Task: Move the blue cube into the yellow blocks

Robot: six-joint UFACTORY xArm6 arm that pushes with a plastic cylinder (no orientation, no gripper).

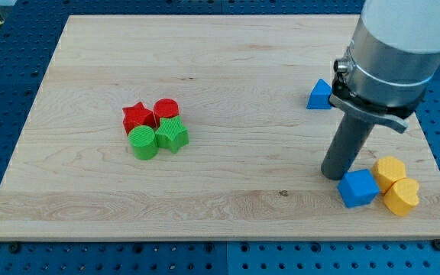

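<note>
Blue cube [357, 188] sits near the worktop's [205, 191] lower right corner, touching or all but touching the two yellow blocks [396, 186] on its right side. My tip [333, 175] stands just left of the blue cube and slightly toward the view's top, so the cube lies right and a little down from it, yellow blocks beyond on the same line. No fingers on this rig: a bare rod, holding nothing, at or nearly at the cube's edge; contact cannot be told. Task looks close to done.
</note>
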